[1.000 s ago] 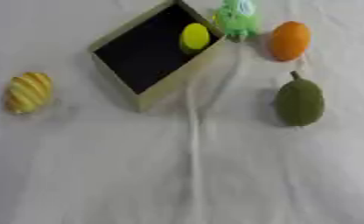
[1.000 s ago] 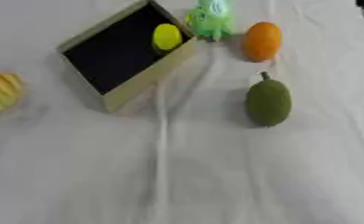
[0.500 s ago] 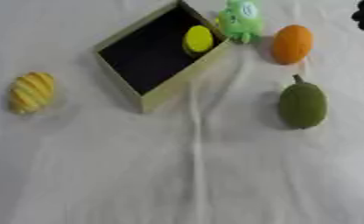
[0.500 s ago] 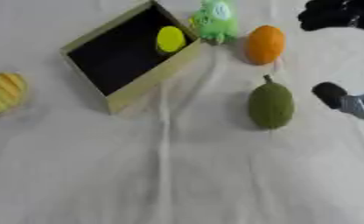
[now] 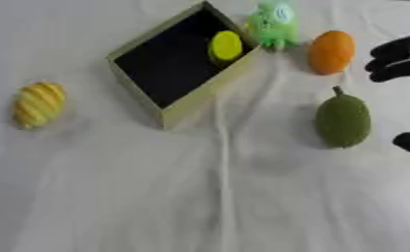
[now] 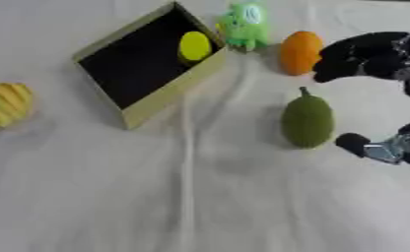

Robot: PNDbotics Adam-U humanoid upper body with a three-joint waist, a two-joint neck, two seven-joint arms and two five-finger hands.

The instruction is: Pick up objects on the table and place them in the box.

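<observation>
Now our black right hand (image 6: pixel 377 93) spreads wide just right of the dull green pear-shaped fruit (image 6: pixel 308 120) on the white-clothed surface (image 6: pixel 208 197). We should close around its middle, then lift toward the dark-lined cardboard box (image 6: pixel 144 66) far left.

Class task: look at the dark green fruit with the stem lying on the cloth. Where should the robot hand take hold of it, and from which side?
Grip the green fruit across its wide middle, coming from its right, where the right robot hand is. It lies lengthwise, stem toward the orange, with both long sides free.
</observation>
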